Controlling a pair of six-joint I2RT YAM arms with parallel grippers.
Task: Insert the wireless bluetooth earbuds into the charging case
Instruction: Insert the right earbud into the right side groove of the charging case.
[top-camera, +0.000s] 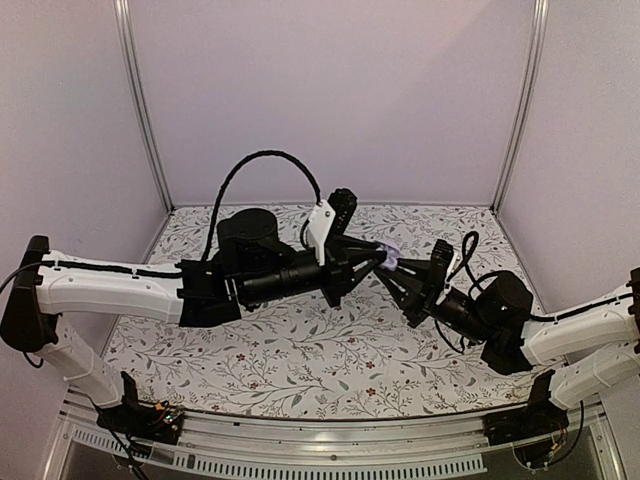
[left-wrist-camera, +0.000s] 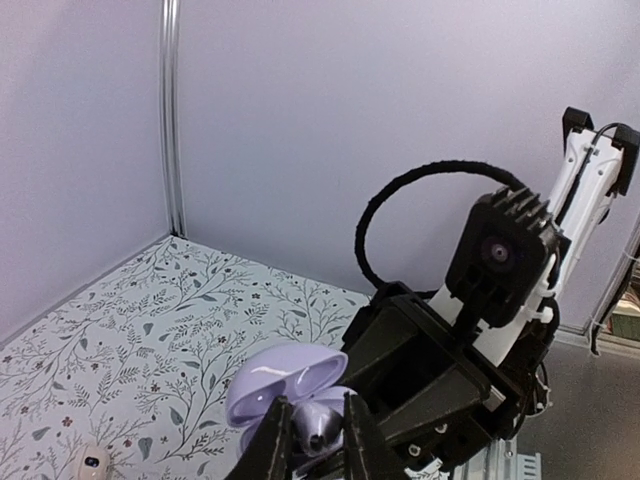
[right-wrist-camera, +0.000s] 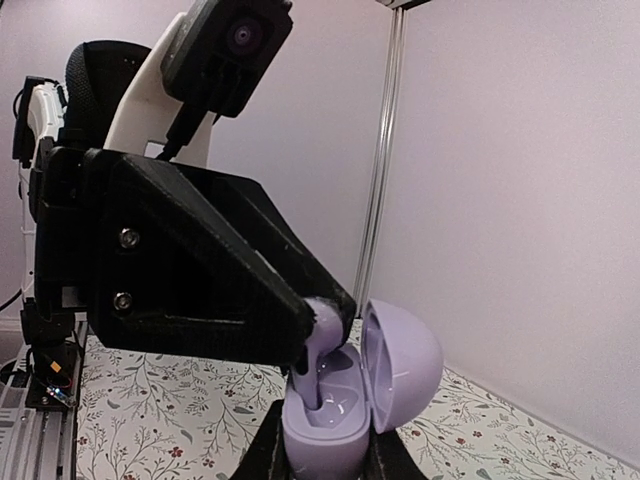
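Observation:
The purple charging case (right-wrist-camera: 330, 430) stands upright with its lid (right-wrist-camera: 402, 365) open, held between the fingers of my right gripper (right-wrist-camera: 325, 455). My left gripper (left-wrist-camera: 315, 408) is shut on a purple earbud (right-wrist-camera: 328, 340), whose stem reaches down into the left slot of the case. In the left wrist view the earbud (left-wrist-camera: 318, 432) shows glossy between the fingers, in front of the open case (left-wrist-camera: 285, 380). In the top view both grippers, left (top-camera: 376, 262) and right (top-camera: 400, 278), meet at the case (top-camera: 390, 256) above the table's middle right.
A small pale piece with a dark spot (left-wrist-camera: 90, 462) lies on the floral table cover (left-wrist-camera: 150, 330), to the left below the case. White walls and metal corner posts (left-wrist-camera: 172, 120) enclose the table. The right arm's wrist camera (left-wrist-camera: 500, 255) is close behind the case.

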